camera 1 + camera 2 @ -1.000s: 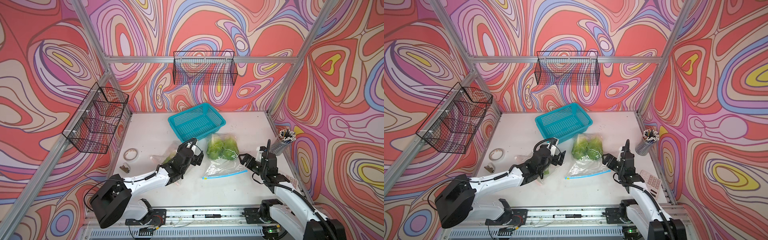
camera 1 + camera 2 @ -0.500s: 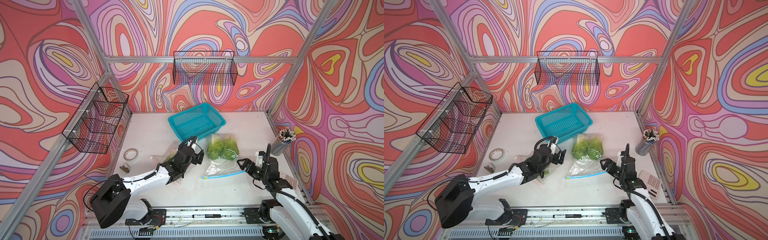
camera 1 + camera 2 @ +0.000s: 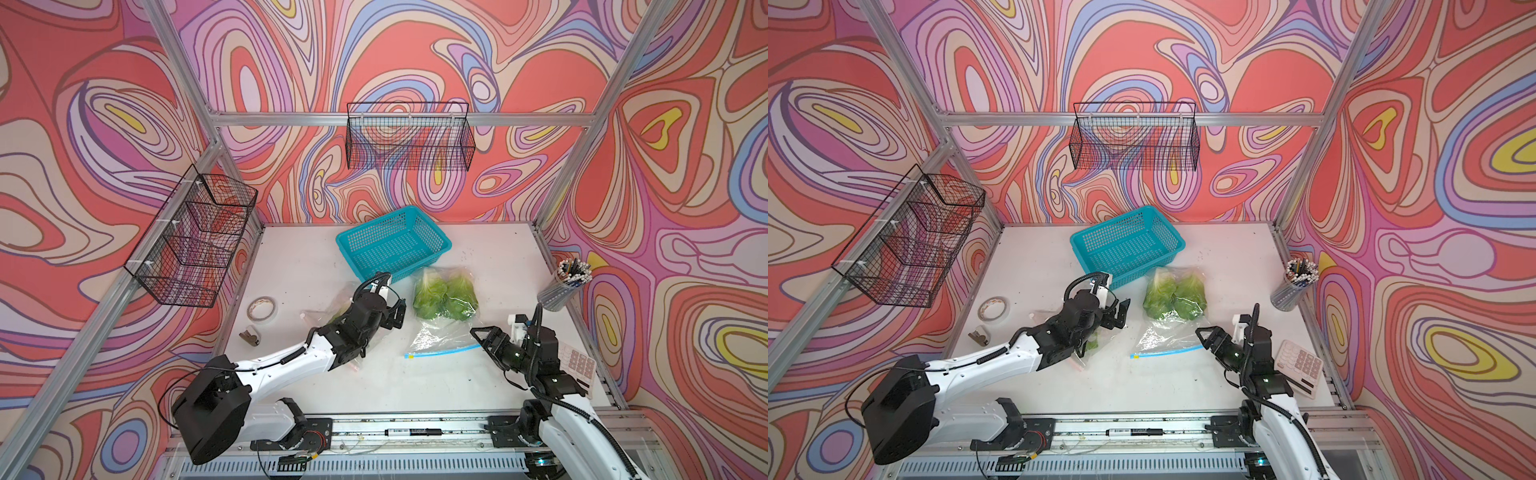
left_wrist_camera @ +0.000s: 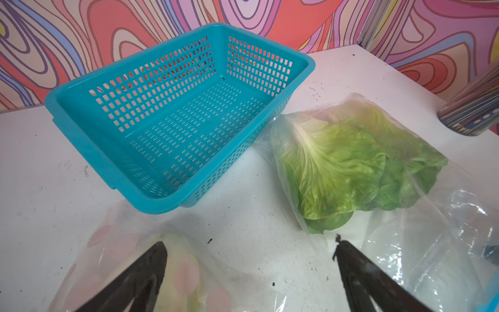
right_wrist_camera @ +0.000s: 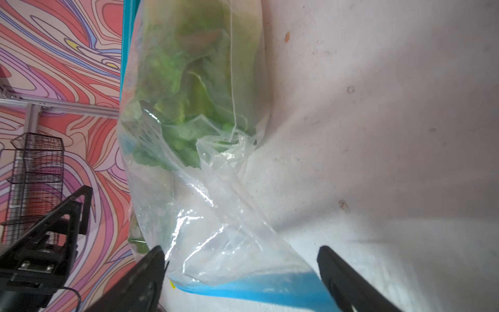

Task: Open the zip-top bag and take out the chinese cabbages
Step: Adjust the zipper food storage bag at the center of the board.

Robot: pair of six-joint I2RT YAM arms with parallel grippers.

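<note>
**White counter, lightly loaded**

The scuffed counter (image 3: 291, 266) carries a teal basket (image 3: 434, 226) at the back. Just beside it lies a clear zip-top bag (image 3: 440, 332) of green chinese cabbages (image 3: 442, 293). A tape roll (image 3: 261, 309) and a small clip (image 3: 249, 336) lie to the left. Between them and the zip-top bag is a second clear bag (image 3: 322, 313), possibly holding a pale head. A pencil cup (image 3: 561, 286) and a calculator (image 3: 577, 368) sit along the right edge.
</note>
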